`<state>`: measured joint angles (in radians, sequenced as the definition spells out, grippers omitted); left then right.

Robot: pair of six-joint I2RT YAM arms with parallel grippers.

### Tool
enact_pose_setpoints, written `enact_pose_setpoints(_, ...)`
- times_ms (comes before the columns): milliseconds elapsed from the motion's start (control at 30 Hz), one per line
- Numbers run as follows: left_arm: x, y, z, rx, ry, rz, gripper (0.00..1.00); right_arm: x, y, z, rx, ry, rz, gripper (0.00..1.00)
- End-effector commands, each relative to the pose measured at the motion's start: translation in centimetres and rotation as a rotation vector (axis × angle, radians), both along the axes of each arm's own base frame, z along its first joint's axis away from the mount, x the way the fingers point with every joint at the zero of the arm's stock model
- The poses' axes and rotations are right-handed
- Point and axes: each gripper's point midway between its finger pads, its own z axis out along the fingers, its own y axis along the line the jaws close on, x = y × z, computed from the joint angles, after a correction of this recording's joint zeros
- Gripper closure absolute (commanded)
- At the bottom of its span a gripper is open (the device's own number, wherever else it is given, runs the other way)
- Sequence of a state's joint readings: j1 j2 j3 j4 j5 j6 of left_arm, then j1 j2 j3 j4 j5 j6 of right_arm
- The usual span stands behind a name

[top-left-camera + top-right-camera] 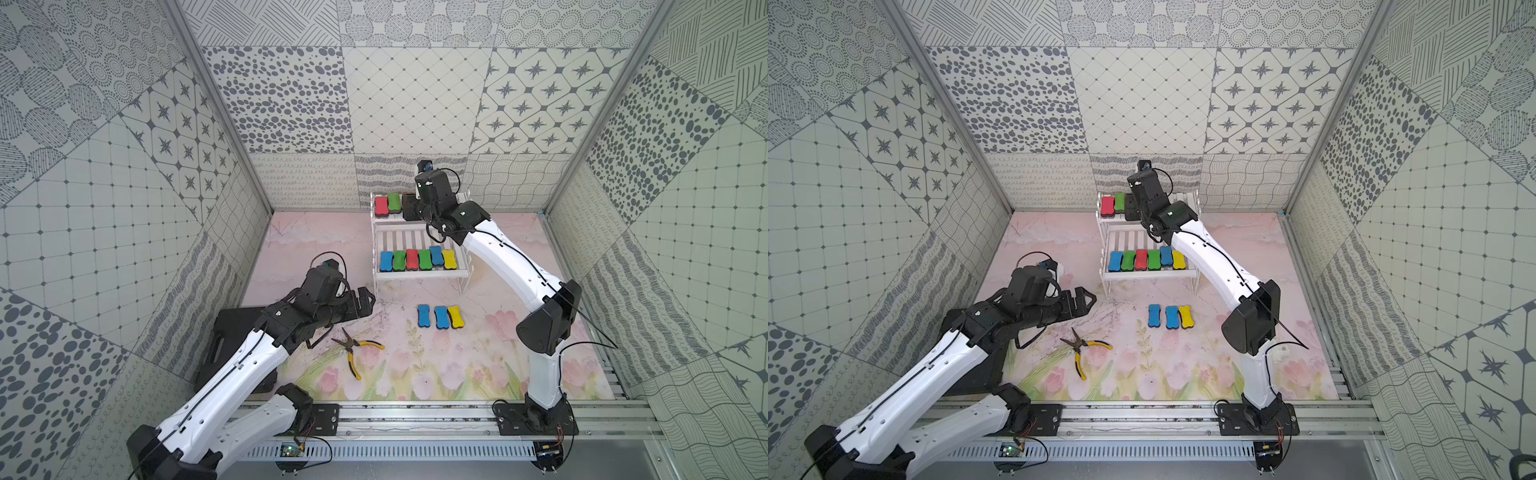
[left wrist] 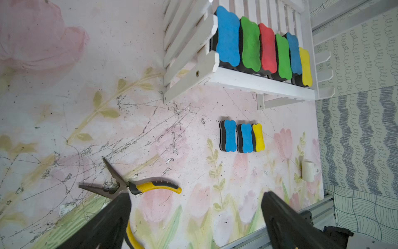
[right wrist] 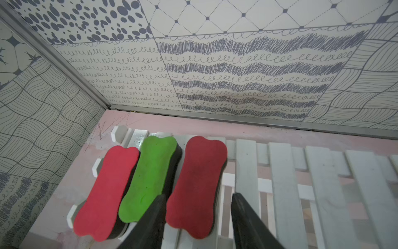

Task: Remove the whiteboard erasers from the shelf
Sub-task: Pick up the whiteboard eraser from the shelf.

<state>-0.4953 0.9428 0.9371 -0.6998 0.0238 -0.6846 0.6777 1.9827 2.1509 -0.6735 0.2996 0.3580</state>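
The white two-tier shelf (image 1: 419, 272) stands at the back of the mat. Its top tier holds a red eraser (image 3: 105, 194), a green eraser (image 3: 150, 176) and a second red eraser (image 3: 198, 172) side by side. My right gripper (image 3: 198, 196) is open and straddles the second red one: one finger touches its side, the other stands a gap away. Several erasers (image 1: 417, 259) line the lower tier's front. Three more, two blue and one yellow (image 1: 440, 316), lie on the mat. My left gripper (image 2: 196, 195) hangs wide open and empty over the mat, left of the shelf.
Yellow-handled pliers (image 1: 355, 349) lie open on the mat just beneath the left gripper. A black case (image 1: 232, 332) sits at the left wall under the left arm. Patterned walls close in the back and both sides. An aluminium rail (image 1: 415, 415) runs along the front.
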Motion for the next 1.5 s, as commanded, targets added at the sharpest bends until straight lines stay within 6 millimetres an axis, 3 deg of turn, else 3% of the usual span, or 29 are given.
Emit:
enact_pose_setpoints(0, -0.2, 0.0, -0.2, 0.012, 0.005, -0.019, 0.01, 0.5, -0.2, 0.3, 0.006, 0.001, 0.003, 0.48)
enact_pose_setpoints(433, 0.1, -0.2, -0.1, 0.004, 0.009, -0.017, 0.01, 1.0, -2.0, -2.6, -0.029, 0.083, -0.015, 0.5)
enact_pose_setpoints(700, 0.1, -0.5, -0.1, -0.009, 0.011, -0.02, 0.01, 0.5, -4.2, -2.1, -0.042, 0.081, -0.023, 0.5)
enact_pose_setpoints(900, 0.4, -0.8, -0.2, -0.019, 0.016, -0.027, 0.01, 0.0, -3.5, 0.7, -0.052, 0.014, 0.026, 0.4)
enact_pose_setpoints(1067, 0.6, -1.3, 0.1, -0.038, 0.007, -0.042, 0.01, 0.1, -2.7, 1.6, -0.034, -0.006, 0.025, 0.36)
enact_pose_setpoints(1467, 1.0, -1.3, 1.5, -0.024, -0.022, -0.052, 0.01, 2.1, -1.0, 0.1, -0.055, 0.024, 0.007, 0.34)
